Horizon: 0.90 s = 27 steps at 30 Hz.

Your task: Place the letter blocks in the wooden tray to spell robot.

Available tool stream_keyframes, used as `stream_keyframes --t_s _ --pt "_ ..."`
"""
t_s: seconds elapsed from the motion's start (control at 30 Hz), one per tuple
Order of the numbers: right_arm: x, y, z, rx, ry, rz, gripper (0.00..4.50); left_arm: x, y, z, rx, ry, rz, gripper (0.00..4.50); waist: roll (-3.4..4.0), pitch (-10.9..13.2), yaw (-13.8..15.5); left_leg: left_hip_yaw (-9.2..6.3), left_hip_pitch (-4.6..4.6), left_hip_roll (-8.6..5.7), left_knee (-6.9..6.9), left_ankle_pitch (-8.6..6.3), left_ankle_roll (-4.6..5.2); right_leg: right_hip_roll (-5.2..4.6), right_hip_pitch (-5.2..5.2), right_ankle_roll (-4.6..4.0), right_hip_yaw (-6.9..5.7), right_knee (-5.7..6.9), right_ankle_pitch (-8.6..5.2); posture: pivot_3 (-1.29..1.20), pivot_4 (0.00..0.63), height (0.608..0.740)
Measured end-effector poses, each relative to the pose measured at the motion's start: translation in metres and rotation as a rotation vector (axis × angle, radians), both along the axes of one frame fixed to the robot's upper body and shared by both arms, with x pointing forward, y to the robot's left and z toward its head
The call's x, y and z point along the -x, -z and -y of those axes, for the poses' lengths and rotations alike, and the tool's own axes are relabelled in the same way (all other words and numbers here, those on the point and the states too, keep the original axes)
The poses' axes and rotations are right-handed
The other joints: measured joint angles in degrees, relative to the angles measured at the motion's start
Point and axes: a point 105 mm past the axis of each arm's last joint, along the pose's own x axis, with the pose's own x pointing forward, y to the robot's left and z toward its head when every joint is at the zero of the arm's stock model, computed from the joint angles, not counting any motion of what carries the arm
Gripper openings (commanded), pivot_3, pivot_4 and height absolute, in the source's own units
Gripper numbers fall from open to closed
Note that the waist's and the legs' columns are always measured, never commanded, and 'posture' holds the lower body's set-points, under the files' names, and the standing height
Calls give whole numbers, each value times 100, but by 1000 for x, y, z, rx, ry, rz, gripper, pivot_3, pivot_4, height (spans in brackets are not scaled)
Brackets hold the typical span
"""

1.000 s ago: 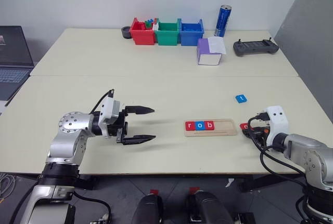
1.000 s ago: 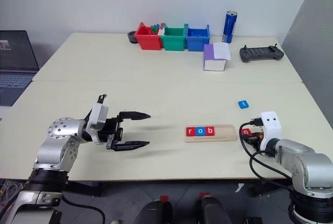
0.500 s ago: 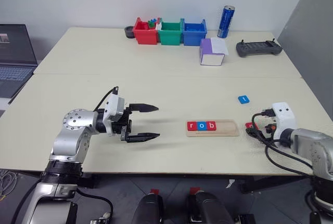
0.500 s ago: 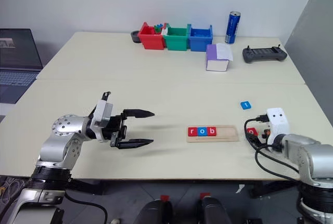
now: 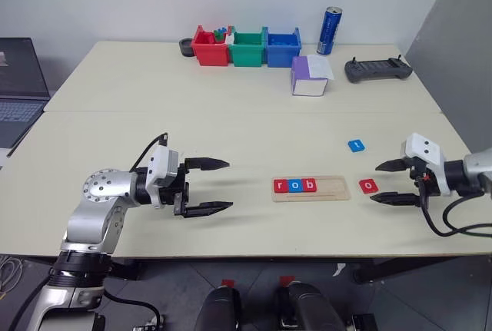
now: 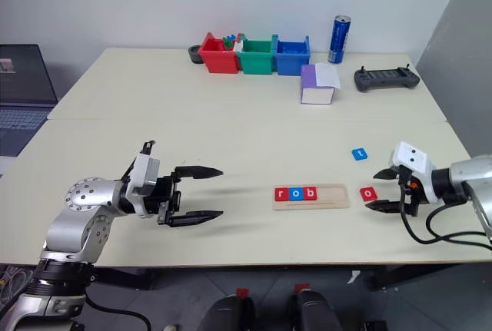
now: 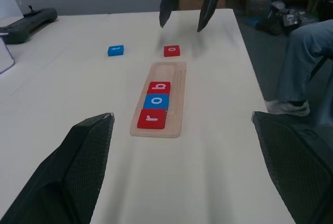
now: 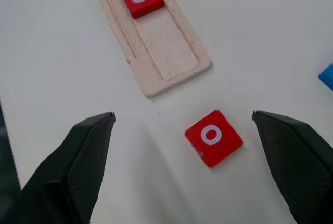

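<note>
**Red "o" tile loose on the table, two tray slots left to fill**

The red o tile lies flat on the table just past the bare end of the wooden tray, which holds r, o and b at its other end. The blue t tile sits apart, farther back.

The tiles look thin, stiff and light, probably smooth-faced, and they lie low against the table. I judge the only hold is across two opposite edges, with my fingertips almost scraping the surface; a careless pinch could make one skid or flip.

My right gripper hangs just beside the o tile, jaws spread wide, holding nothing. My left gripper is likewise wide open and empty, well away from the tray.

I can make out the o tile's edges and its thickness.
</note>
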Motion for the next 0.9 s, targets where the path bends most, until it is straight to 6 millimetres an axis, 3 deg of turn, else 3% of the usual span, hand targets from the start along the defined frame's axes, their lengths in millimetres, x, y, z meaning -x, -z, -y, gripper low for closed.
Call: stream_keyframes --t_s 0.23,0.4,0.7,0.8,0.9 --pt "-15 22 14 161 -154 -52 4482 5 10 -14 -3 -46 -2 4500 3 2 39 7 -2 -2 5 1 -2 -6 -2 -8 5 6 -3 0 150 740" --pt "-27 27 17 207 -178 -41 4482 8 17 -19 -4 -62 -7 4500 4 3 36 12 6 -2 14 1 -2 -8 0 -10 9 20 -3 0 150 740" --pt "-30 35 21 243 -199 -60 4482 9 18 -23 -5 -63 4 4500 4 2 32 20 15 -3 13 1 -3 -10 1 -17 16 36 -7 0 150 740" --pt "-32 37 18 239 -205 -64 3907 9 18 -23 -6 -64 4 4500 4 2 25 23 21 -2 13 2 -3 -10 2 -19 18 44 -8 0 150 740" --pt "-35 36 13 238 -217 -57 2882 9 18 -24 -9 -66 3 4500 4 2 23 24 24 -1 14 2 -3 -10 3 -20 19 47 -9 0 150 740"
